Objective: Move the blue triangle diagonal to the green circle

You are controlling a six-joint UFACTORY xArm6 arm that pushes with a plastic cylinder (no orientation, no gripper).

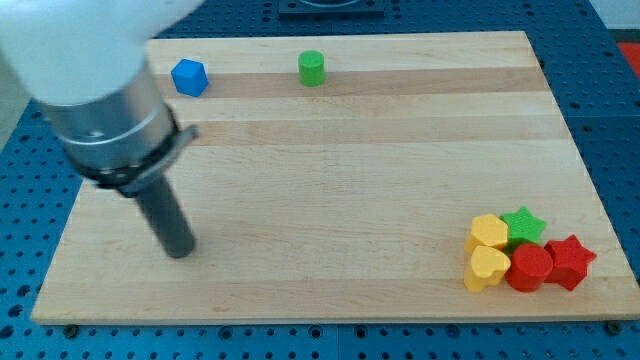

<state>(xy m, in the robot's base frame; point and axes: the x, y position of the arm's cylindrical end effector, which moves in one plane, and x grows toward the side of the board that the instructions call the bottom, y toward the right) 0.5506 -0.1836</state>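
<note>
I find the blue block [189, 77] near the board's top left corner, its shape nearer a faceted polygon than a clear triangle. The green cylinder [312, 68] stands well apart to its right, along the same top edge. My tip [180, 250] rests at the lower left, well below the blue block, touching nothing. There is no claw; the rod holds nothing. I judge the block light, rigid and prone to pivot, so contact belongs on a flat face, centred.

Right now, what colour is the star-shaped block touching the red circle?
Red: the red star, in the camera view's bottom-right cluster, beside the red circle.
</note>
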